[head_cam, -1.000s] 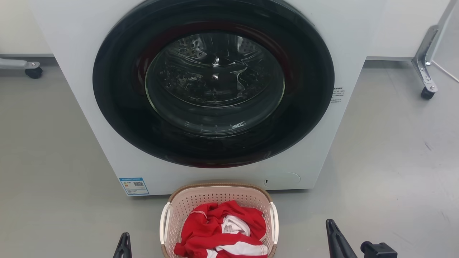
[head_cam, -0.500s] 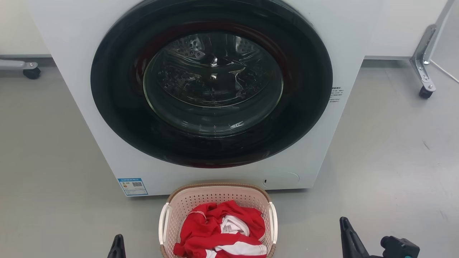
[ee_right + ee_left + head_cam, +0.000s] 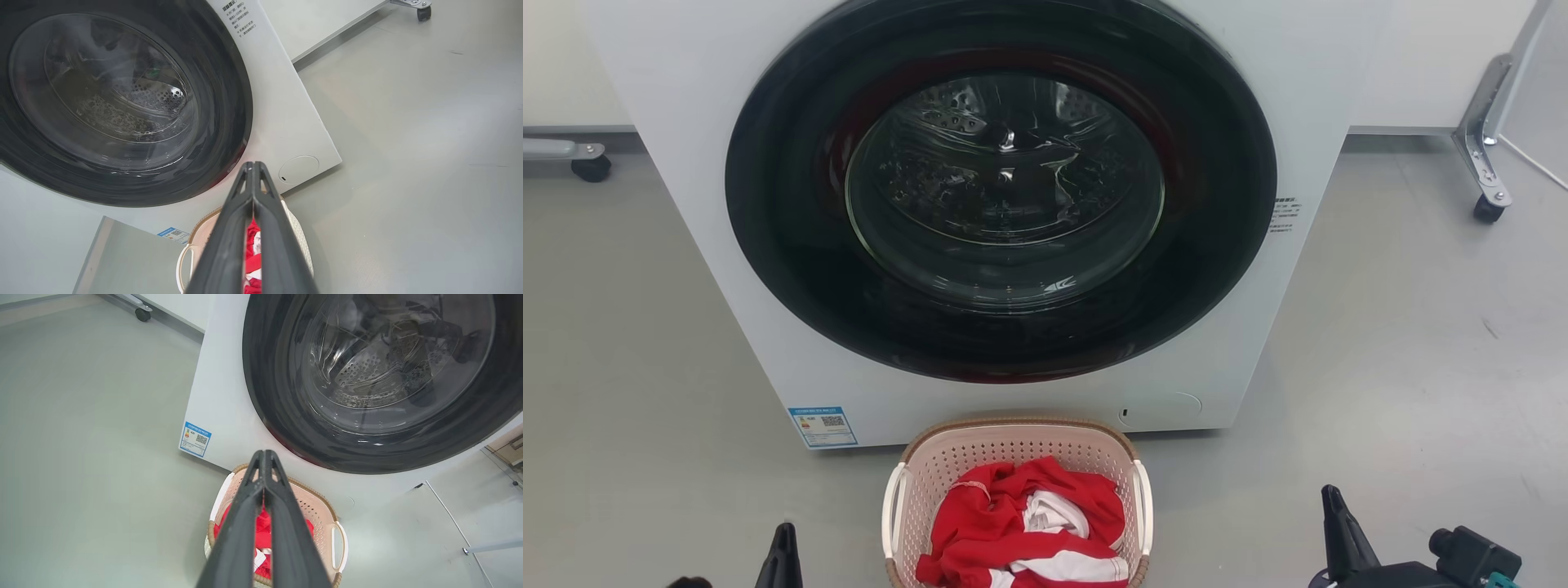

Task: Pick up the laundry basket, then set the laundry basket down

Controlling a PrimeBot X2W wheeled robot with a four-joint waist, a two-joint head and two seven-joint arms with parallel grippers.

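Two hands flank the laundry basket [image 3: 1013, 447], which sits on the grey floor [image 3: 1405, 343] just in front of the washer [image 3: 1217, 384], its far rim near the machine's foot but apart from it. Red and white clothes [image 3: 1021, 531] lie heaped inside. Its white handles face outward, one to each side, so each hand has a handle on its own flank. The left hand [image 3: 784, 545] hangs low beside the left handle [image 3: 892, 510], fingers pressed together with nothing between them. The right hand [image 3: 1335, 510] is likewise pressed together and empty, and it stands farther out from the right handle [image 3: 1147, 506]. I judge the left arm the nearer. Both hands would need to spread and come inward to the handles before any lift.
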